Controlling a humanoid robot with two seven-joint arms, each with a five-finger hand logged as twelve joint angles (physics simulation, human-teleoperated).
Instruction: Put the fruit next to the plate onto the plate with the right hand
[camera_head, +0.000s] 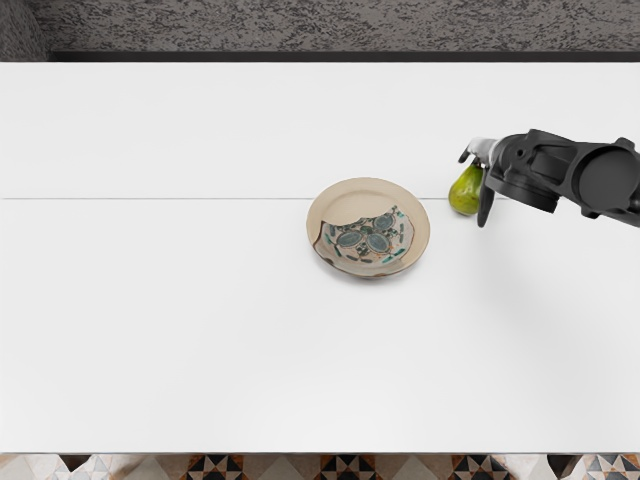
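Your white table (150, 330) fills the view. The patterned plate (368, 227) sits mid-table. Your right hand (498, 172) reaches in from the right, against the green pear (464, 192); you cannot tell whether it grips. The pear stands on the table just right of the plate.

A smooth white worktop (200, 330) is filling the view, with a thin grey seam (150, 198) crossing it. A dark speckled grey stone wall (300, 25) is standing behind; geometric patterned floor tiles (350, 467) are showing below.
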